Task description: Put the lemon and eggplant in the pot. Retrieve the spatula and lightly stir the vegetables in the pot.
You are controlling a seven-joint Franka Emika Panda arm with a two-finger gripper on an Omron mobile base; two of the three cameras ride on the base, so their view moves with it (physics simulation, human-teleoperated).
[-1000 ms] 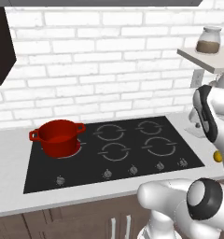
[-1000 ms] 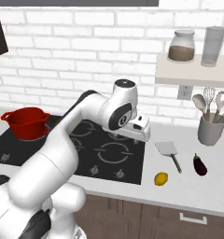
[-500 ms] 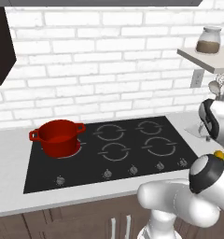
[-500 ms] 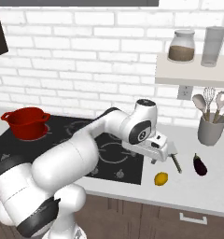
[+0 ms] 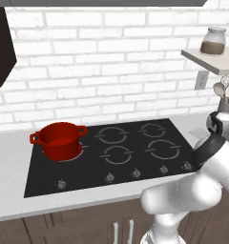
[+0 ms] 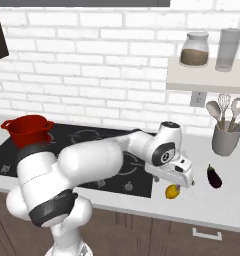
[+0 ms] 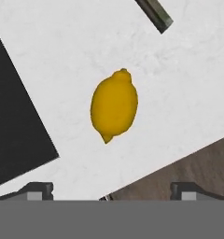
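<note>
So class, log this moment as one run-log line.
phase: reaching for lemon | gripper: open above it, nothing held | eggplant: on counter | pot: empty on stove

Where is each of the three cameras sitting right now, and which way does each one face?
Left base view: behind the arm on its left, facing the cooktop and red pot; the arm's white elbow shows lower right.
Right base view: behind on its right, facing the counter; the arm reaches over the lemon, beside the eggplant.
Hand view: looks straight down at the lemon; open fingers at the bottom.
Both base views share pot and cooktop; right base and hand views share the lemon.
</note>
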